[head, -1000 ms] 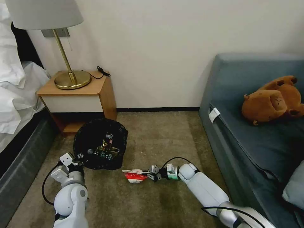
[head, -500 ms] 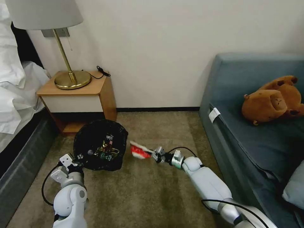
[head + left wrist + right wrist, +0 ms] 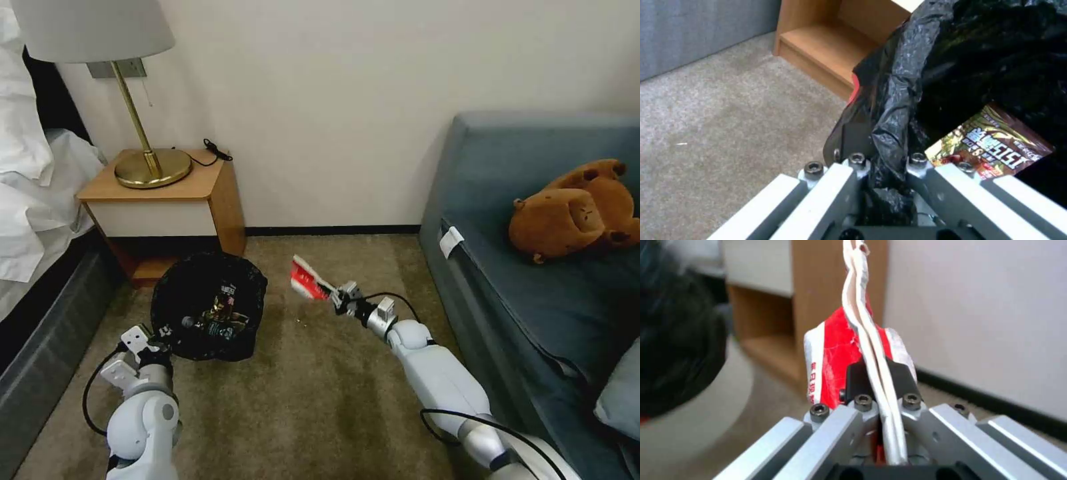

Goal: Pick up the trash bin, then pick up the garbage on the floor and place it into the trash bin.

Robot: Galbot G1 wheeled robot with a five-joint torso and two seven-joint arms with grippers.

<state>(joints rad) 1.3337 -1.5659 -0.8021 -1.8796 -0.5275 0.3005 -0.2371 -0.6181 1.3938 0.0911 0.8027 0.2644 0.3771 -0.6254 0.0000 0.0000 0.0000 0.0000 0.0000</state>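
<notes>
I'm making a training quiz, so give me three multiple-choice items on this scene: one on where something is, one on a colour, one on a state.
1. Where is the crushed cup?
A. on the nightstand
B. in the right pincer, above the carpet
C. on the sofa

2. What colour is the trash bin liner?
A. black
B. blue
C. white

3. What is the left pincer doing?
A. hanging open
B. clamping the bin's rim
C. holding a bottle

Answers:
1 B, the cup sits pinched between its fingers.
2 A, glossy black plastic.
3 B, its fingers close on the liner edge.
</notes>
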